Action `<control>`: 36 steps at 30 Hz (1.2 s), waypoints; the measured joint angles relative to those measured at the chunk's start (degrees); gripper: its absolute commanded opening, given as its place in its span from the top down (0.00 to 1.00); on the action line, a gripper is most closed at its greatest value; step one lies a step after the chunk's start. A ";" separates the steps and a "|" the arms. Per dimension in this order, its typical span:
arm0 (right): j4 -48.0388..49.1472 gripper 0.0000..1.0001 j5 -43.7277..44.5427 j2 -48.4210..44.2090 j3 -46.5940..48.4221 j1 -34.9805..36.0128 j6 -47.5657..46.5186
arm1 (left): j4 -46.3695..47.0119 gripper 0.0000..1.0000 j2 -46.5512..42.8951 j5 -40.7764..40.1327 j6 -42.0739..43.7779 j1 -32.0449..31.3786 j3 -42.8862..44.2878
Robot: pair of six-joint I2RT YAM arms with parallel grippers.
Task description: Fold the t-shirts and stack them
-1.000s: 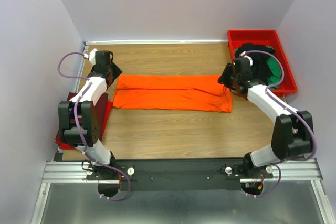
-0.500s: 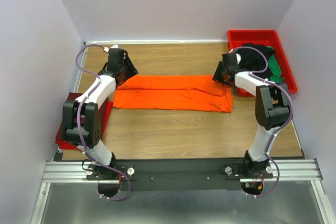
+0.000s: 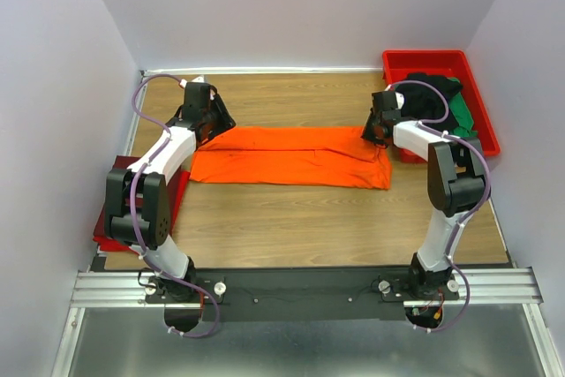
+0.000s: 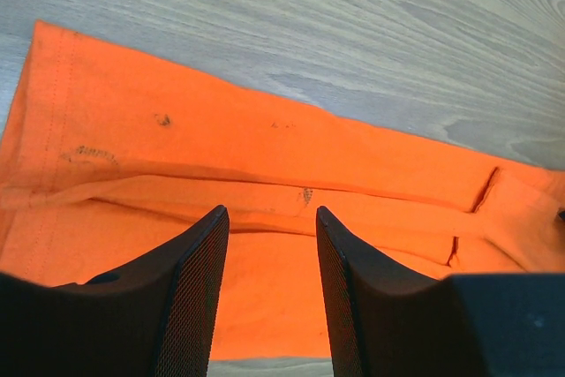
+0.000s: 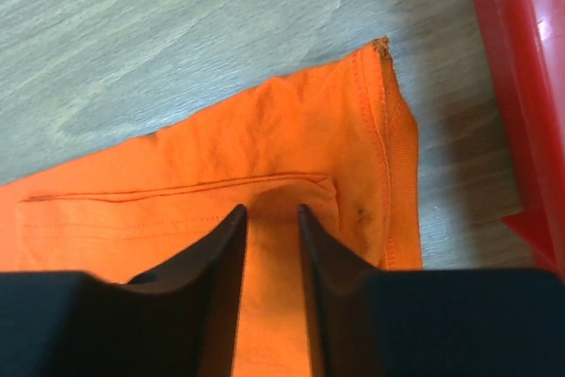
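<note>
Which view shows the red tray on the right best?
Top external: nearly all of the red tray shows, with green and black cloth inside. Right wrist catches only a strip of its wall; left wrist shows none of it.

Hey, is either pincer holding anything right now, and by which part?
Left pincer: nothing, open above the orange t-shirt. Right pincer: jaws straddle a fold near the shirt's right end; a grip cannot be told.

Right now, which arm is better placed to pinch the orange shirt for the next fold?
Probably right. The right gripper sits at the orange shirt's far right corner, fingers narrow around a cloth ridge. The left gripper hangs wider open over its end.
</note>
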 measured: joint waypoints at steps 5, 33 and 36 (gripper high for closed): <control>0.00 0.86 -1.27 0.00 -0.02 0.00 0.48 | 0.00 0.48 0.00 0.11 0.04 0.00 -0.02; 0.52 0.50 3.28 -1.86 -1.73 0.07 0.61 | 0.02 0.48 0.00 0.94 0.04 -0.31 -0.02; 0.52 0.50 3.28 -1.86 -1.73 0.07 0.61 | 0.02 0.48 0.00 0.94 0.04 -0.44 -0.02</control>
